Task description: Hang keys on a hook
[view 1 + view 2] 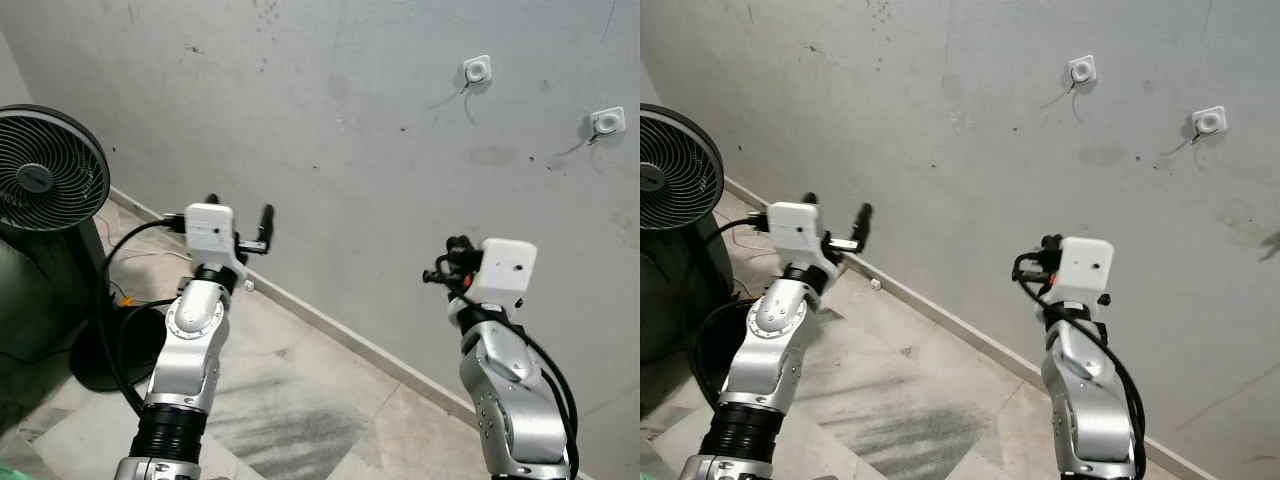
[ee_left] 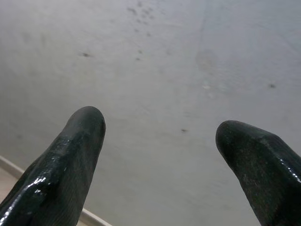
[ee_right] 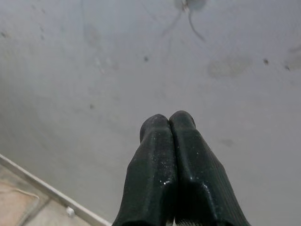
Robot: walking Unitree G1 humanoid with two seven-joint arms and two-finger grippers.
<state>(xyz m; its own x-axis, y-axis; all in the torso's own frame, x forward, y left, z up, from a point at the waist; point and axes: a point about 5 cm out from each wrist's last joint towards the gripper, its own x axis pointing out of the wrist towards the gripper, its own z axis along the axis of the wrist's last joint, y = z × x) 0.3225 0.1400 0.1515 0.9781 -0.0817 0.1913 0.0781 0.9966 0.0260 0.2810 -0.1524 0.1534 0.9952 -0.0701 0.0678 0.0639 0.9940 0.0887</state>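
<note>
Two small white hooks are stuck high on the grey wall, one to the left of the other. My left gripper is raised toward the wall, well left of and below the hooks; it is open, with bare wall between its fingers. My right gripper is shut, its two black fingers pressed together with nothing seen between them. It points at the wall below the left hook. Its white wrist housing stands under the hooks.
A black fan stands at the far left with black cables trailing over the tiled floor. A pale skirting strip runs along the wall's foot, and a small white object lies next to it.
</note>
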